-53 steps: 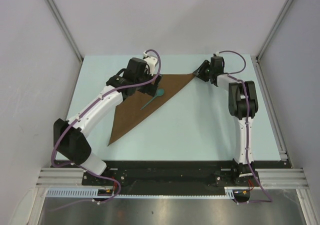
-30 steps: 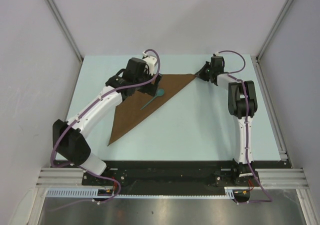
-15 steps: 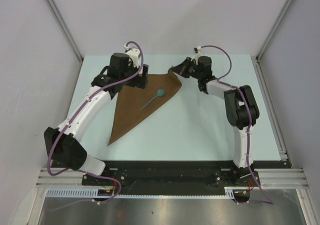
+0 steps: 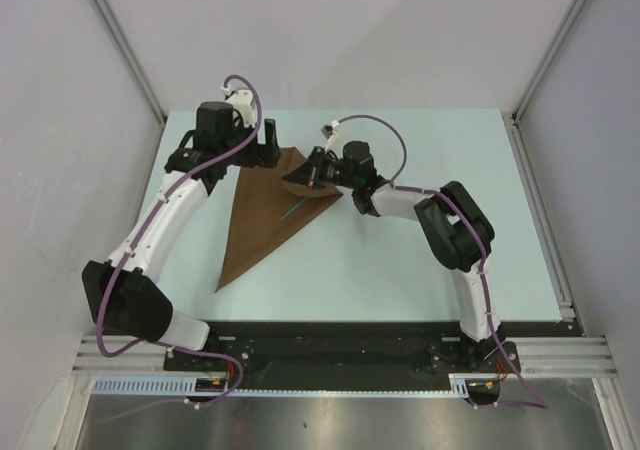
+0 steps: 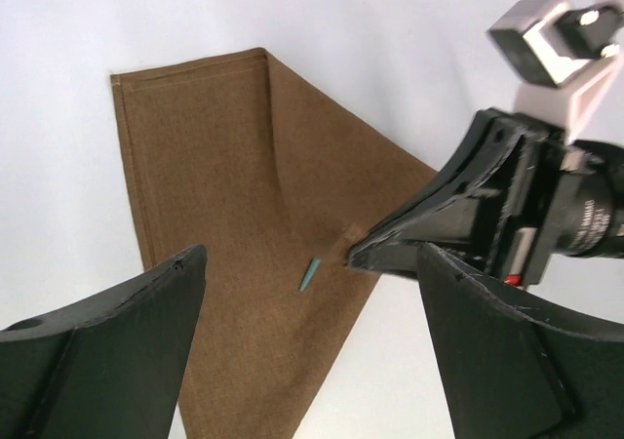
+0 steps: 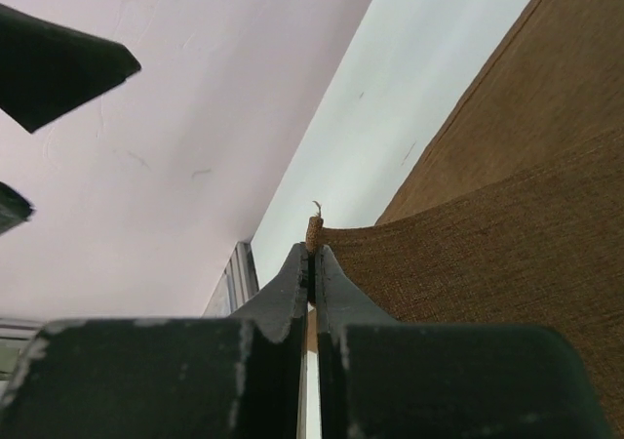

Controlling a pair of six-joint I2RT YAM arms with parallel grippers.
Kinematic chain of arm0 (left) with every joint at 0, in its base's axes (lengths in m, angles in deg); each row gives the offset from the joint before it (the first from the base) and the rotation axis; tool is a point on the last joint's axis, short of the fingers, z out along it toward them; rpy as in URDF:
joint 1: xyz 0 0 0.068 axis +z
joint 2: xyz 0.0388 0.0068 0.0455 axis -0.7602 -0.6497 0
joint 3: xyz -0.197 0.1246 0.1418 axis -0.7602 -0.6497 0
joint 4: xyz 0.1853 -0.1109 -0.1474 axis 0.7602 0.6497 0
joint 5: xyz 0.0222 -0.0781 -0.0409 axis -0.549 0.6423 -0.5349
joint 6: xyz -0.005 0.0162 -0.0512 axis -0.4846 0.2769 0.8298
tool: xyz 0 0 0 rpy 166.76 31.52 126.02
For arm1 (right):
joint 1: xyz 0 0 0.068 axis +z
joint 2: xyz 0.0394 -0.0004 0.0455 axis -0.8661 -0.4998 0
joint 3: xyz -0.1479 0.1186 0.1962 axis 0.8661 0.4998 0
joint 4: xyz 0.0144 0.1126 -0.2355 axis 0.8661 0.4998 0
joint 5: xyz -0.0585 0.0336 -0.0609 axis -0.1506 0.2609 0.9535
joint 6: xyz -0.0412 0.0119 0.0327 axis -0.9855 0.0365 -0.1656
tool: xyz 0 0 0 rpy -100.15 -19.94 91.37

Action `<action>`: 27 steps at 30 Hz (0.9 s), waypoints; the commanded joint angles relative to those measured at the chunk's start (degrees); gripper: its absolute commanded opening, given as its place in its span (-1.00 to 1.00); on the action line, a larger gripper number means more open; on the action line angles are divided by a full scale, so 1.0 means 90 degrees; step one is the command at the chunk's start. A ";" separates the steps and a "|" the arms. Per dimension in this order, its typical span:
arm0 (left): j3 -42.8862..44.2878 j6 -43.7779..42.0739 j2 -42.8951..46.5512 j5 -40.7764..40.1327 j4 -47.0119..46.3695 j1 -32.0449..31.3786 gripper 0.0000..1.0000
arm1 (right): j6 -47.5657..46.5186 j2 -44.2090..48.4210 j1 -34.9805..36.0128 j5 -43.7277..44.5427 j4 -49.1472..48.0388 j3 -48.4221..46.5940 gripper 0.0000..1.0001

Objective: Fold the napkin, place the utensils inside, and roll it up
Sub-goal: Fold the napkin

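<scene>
The dark-brown napkin (image 4: 255, 230) lies as a long triangle on the table, narrow tip toward me. My right gripper (image 4: 312, 175) is shut on its far right corner, which it holds lifted and folded left over the cloth; the pinched corner shows at my fingertips in the right wrist view (image 6: 314, 249). A teal utensil (image 4: 291, 210) lies on the napkin, mostly hidden under the lifted flap; only its handle tip shows in the left wrist view (image 5: 311, 275). My left gripper (image 4: 264, 156) is open and empty above the napkin's far left corner (image 5: 185, 78).
The pale blue-green table (image 4: 430, 260) is bounded by grey walls at the left, back and right. A black rail (image 4: 330, 340) runs along the near edge by the arm bases.
My right gripper has closed on the napkin's right corner and carried it left over the teal utensil. My left gripper has drawn back left, off the utensil.
</scene>
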 commanded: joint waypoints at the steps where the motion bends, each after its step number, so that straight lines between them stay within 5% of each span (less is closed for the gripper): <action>1: -0.0035 0.0157 0.0321 0.0278 -0.0216 0.0134 0.85 | 0.0176 -0.0151 0.0171 -0.0079 -0.0412 0.0035 -1.00; 14: -0.0054 0.0264 0.0311 0.0561 -0.0255 0.0270 0.86 | -0.0390 -0.0297 0.0688 0.0262 0.0105 0.0504 -0.96; 17: -0.0054 0.0274 0.0302 0.0600 -0.0255 0.0280 0.86 | -0.0575 -0.0356 0.0776 0.0224 0.0271 0.0455 -0.69; 18: -0.0045 0.0274 0.0311 0.0590 -0.0255 0.0280 0.86 | -0.0595 -0.0346 0.0796 0.0185 0.0271 0.0446 -0.49; 19: -0.0045 0.0274 0.0340 0.0600 -0.0255 0.0290 0.86 | -0.0644 -0.0327 0.0815 0.0136 0.0252 0.0455 0.01; 20: -0.0045 0.0274 0.0370 0.0610 -0.0255 0.0319 0.86 | -0.0819 -0.0259 0.0835 0.0020 0.0223 0.0446 0.20; 23: -0.0035 0.0293 0.0633 0.0863 -0.0265 0.0552 0.89 | -0.1394 0.0190 0.0884 -0.0157 0.0680 0.0358 0.36; 27: -0.0444 0.0430 0.1413 0.0845 -0.0528 0.1158 0.99 | -0.3594 0.0815 0.1078 -0.0071 0.2221 0.0026 0.42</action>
